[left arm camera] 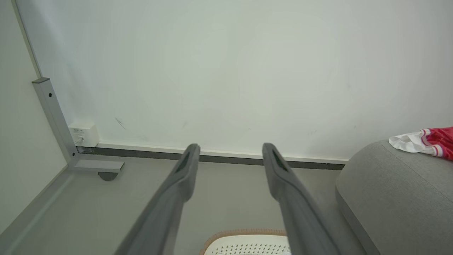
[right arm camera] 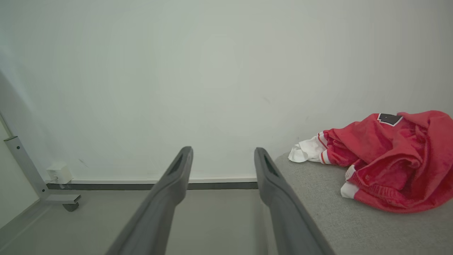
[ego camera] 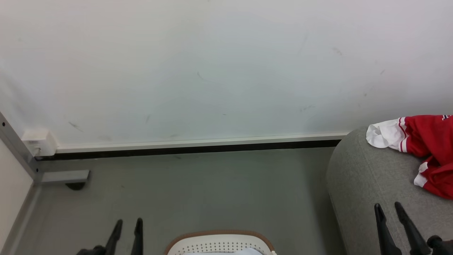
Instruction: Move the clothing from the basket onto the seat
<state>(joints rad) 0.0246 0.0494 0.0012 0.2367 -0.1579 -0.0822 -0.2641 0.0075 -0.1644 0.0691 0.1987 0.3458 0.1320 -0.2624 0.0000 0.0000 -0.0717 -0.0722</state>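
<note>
The red clothing lay crumpled on the grey seat at the right edge of the frame. One white sleeve end reached toward the left over the rounded padding. The basket stood on the floor at the bottom centre. Only its brown rim and a part of its holed wall were in sight, with a pale blue cloth inside it. The left gripper was at the lower left, over the floor, its jaws apart and empty. The right gripper was at the lower right, over the seat's padding. Its jaws were also apart and empty, not touching the clothing. A small white box sat low on the wall at the left.
</note>
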